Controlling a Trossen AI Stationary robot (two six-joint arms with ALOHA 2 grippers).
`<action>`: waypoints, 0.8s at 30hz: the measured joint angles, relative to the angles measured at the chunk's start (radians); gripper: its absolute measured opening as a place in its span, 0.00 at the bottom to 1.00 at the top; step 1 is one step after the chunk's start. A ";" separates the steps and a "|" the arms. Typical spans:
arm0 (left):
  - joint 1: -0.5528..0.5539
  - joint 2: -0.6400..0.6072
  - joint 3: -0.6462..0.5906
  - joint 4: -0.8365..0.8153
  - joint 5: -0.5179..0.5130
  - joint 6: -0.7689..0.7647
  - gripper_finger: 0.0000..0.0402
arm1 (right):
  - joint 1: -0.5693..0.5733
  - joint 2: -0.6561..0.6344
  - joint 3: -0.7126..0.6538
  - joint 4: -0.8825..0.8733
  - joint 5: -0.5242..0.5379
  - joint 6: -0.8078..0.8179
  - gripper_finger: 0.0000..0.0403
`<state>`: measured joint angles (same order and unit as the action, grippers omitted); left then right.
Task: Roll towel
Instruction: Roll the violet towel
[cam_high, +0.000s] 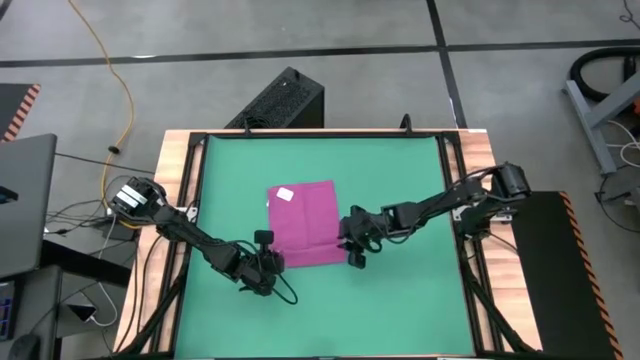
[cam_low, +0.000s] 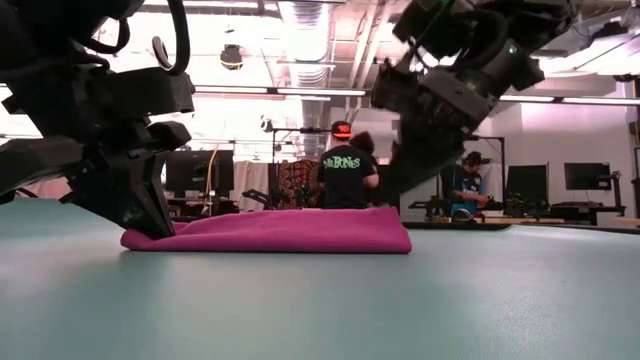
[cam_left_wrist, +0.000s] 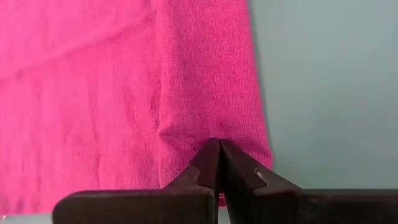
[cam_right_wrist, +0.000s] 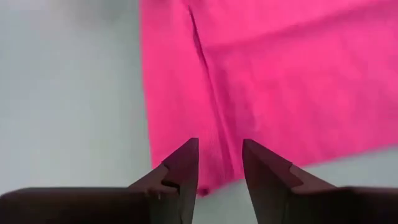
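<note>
1. At the far left of the high view a grey laptop (cam_high: 25, 205) sits beside the table, with a yellow cable (cam_high: 118, 95) running over the floor behind it
2. The left arm reaches in from the table's left edge across the green mat (cam_high: 400, 180); the left gripper (cam_high: 268, 268) sits at the towel's near left corner
3. In the left wrist view the left gripper's (cam_left_wrist: 219, 149) two dark fingers are pressed tight together, their tips resting at the towel's (cam_left_wrist: 124, 87) edge near a raised fold; whether any cloth is pinched between them cannot be told
4. The towel (cam_high: 305, 223), magenta-pink and lying flat in a folded rectangle, sits near the middle of the mat, with its small white tag (cam_high: 285, 194) at the far left corner
5. In the low view the towel (cam_low: 275, 230) is a low, flat layer on the mat between the two arms; people stand in the room behind
6. The right gripper (cam_high: 356, 252) is at the towel's near right corner, its arm coming in from the table's right edge
7. In the right wrist view the right gripper's (cam_right_wrist: 221, 152) fingers stand narrowly apart with the towel's (cam_right_wrist: 280, 81) corner seen through the gap, holding nothing
</note>
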<state>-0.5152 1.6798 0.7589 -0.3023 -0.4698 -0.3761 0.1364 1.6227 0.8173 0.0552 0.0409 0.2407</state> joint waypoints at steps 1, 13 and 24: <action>0.000 0.000 0.000 0.000 0.000 -0.004 0.00 | 0.013 -0.010 -0.002 0.019 0.022 -0.030 0.36; 0.000 0.001 0.000 0.005 -0.006 -0.021 0.00 | 0.142 0.026 -0.176 0.475 0.222 -0.197 0.07; 0.000 0.001 0.000 0.005 0.000 -0.040 0.00 | 0.074 0.202 -0.180 0.592 0.187 -0.169 0.04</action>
<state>-0.5156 1.6810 0.7589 -0.2969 -0.4698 -0.4162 0.2101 1.8242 0.6373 0.6473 0.2277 0.0719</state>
